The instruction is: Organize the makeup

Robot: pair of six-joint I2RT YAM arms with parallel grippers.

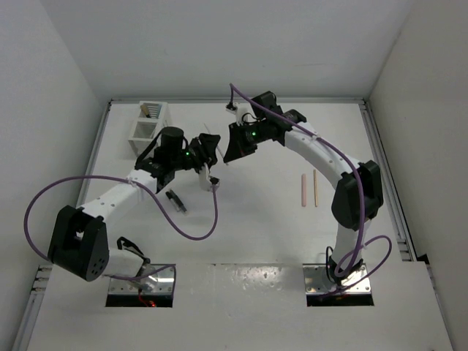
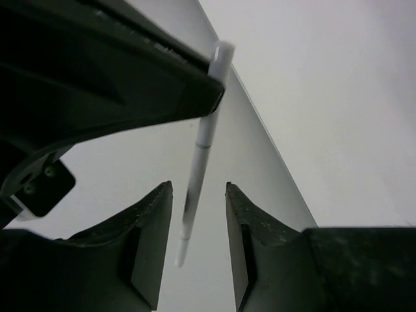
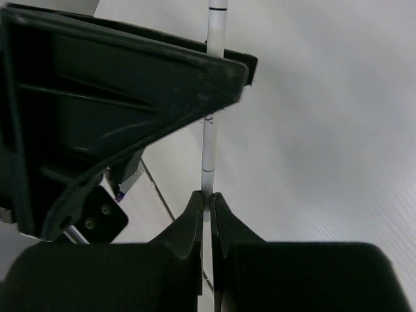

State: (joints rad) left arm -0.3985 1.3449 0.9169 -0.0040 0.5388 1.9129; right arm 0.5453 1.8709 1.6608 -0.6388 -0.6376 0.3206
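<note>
My right tool (image 3: 208, 200) is pinched tight on the pale stick (image 3: 208, 153), and only its own wrist view makes that grip plain. The left wrist view shows my left tool (image 2: 198, 195) partly open, with the same stick running between its fingers, seemingly clear of both. Overhead I can read neither grip. The tools meet above the counter (image 1: 256, 234), toward 12 o'clock of its middle. Only that view shows the pink stick (image 1: 303, 190) and tan stick (image 1: 315, 188) side by side at 3 o'clock, the short black tube (image 1: 175, 201) at 8 o'clock, and the white slotted box (image 1: 146, 130) at 10 o'clock.
</note>
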